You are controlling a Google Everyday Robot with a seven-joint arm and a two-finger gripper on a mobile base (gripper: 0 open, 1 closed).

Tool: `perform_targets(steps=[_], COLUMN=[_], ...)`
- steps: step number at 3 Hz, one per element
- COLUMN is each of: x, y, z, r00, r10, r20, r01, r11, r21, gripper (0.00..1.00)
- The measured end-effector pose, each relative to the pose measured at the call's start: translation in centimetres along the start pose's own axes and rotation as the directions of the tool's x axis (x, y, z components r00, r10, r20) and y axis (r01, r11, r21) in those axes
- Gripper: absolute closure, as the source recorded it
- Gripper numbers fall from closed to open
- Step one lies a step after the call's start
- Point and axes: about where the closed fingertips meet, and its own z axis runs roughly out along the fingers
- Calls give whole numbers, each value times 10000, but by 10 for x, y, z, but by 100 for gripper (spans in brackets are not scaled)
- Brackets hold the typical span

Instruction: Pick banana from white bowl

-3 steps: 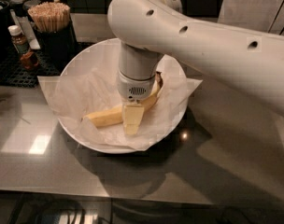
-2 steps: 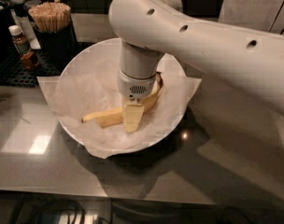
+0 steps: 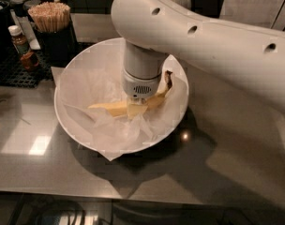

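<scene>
The end effector [image 3: 135, 108] sits low inside the white bowl [image 3: 63, 122], over the banana [image 3: 157, 99] on the paper lining [image 3: 102, 131]; whether it grips cannot be told. A stick holder [image 3: 49, 18] and a bottle [image 3: 18, 39] stand far left on the dark bench [image 3: 227, 165].

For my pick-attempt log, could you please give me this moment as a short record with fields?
white bowl: on the dark counter, mid-view
paper lining: crinkled, corners past the rim
banana: lying in the bowl on the paper, dark stem tip pointing up-right, middle hidden by the arm
gripper: down inside the bowl, at the banana
background left: cup of wooden sticks, small bottle
status: banana not yet lifted out
</scene>
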Motion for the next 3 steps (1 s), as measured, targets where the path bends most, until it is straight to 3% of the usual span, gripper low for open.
perform_targets(steps=[1,2,3], x=[4,6,8], y=[1,0,-2], z=[-21,-43,-55], r00=[9989,9969,9982], r10=[216,307,219], r20=[-412,-726,-557], r01=[-174,-173,-96], r11=[9950,9836,9769], r21=[985,1793,2134], gripper=[100,100,100])
